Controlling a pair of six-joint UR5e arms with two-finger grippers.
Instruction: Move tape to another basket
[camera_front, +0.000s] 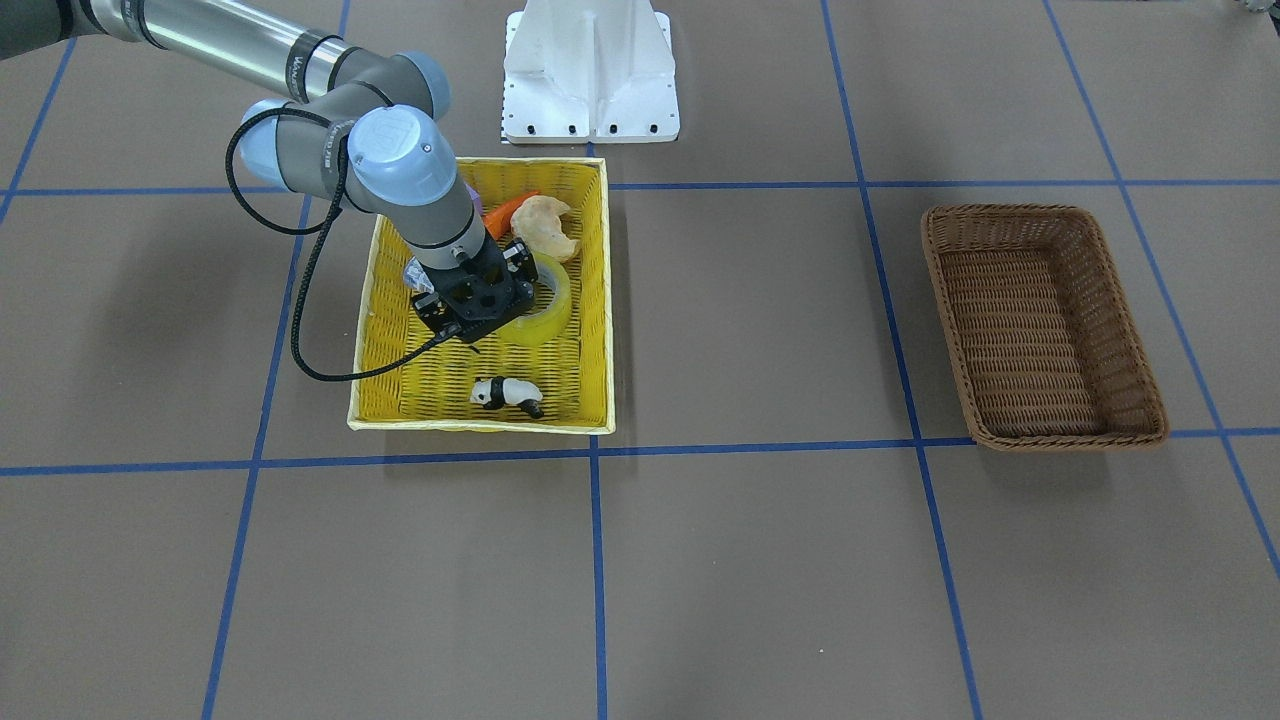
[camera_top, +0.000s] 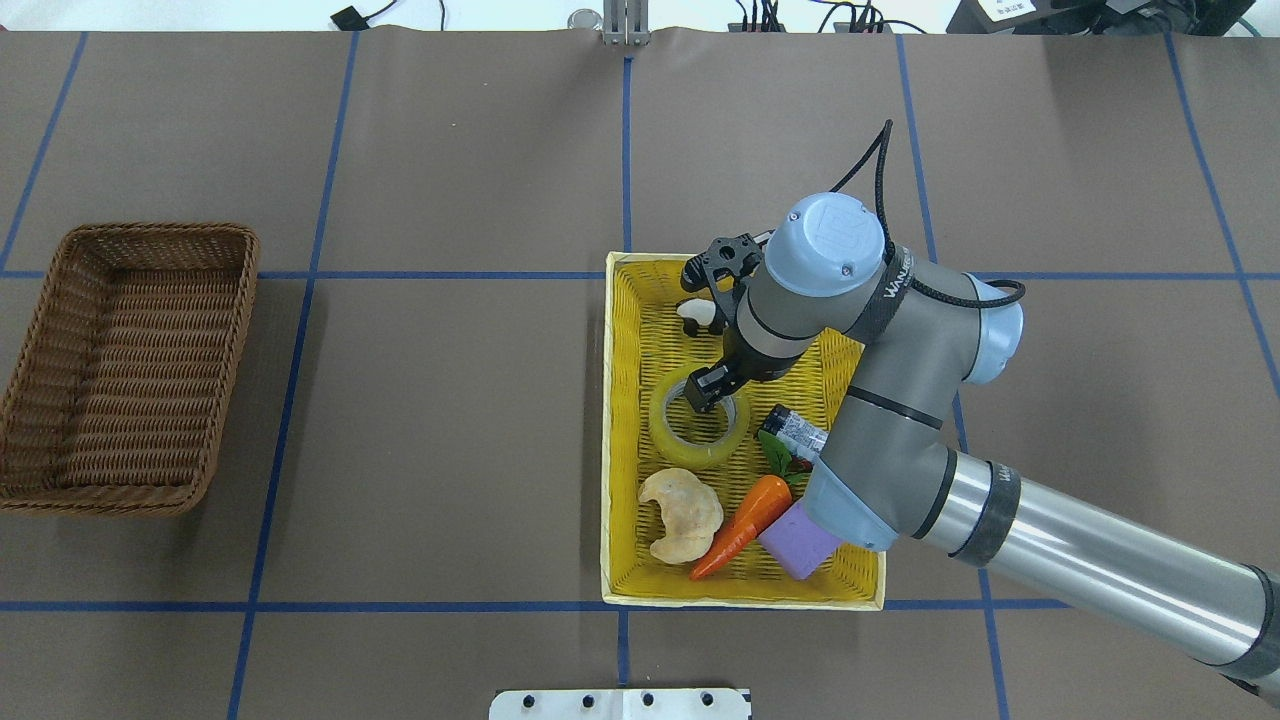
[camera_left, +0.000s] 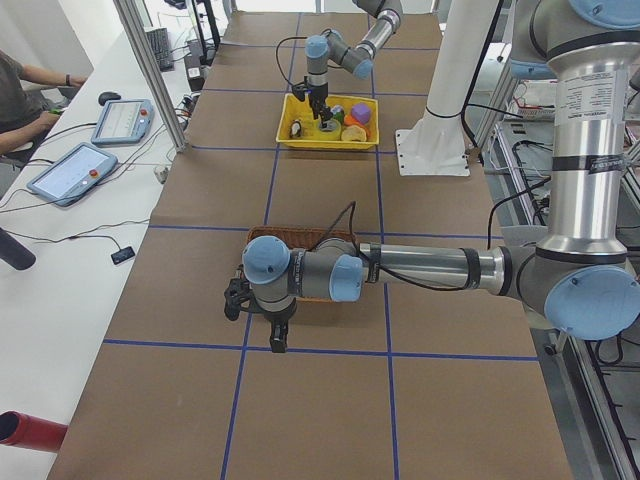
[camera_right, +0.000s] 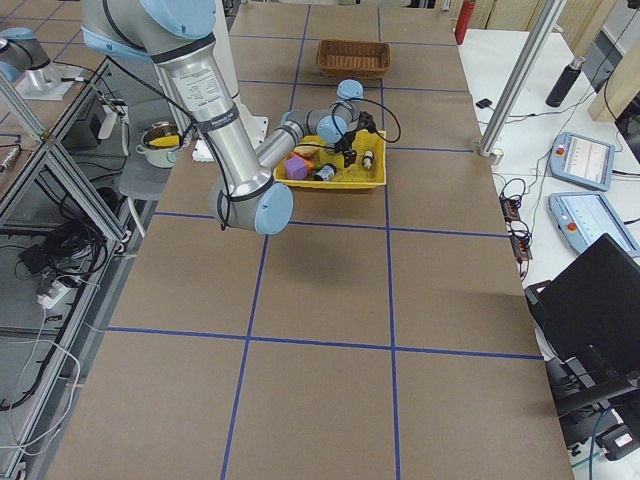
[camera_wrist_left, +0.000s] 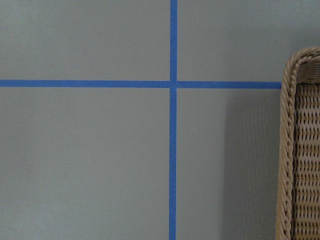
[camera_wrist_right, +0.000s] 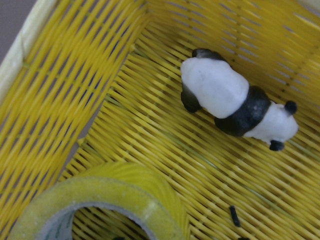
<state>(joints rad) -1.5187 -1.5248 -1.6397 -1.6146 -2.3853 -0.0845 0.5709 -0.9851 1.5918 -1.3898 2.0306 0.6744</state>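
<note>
Tape (camera_top: 680, 452) lies flat in the middle of the yellow basket (camera_top: 608, 430), on the right side of the table. My right gripper (camera_top: 706, 390) hangs directly over it, with one finger dipping into the ring's hole at its far edge. The jaws are not yet pinching the wall. My left gripper (camera_left: 279, 338) hovers beside the brown basket (camera_top: 130, 360), well apart on the left, and it is wide open.

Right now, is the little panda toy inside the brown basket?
No, the panda toy lies on the floor of the yellow basket, near the tape.
</note>
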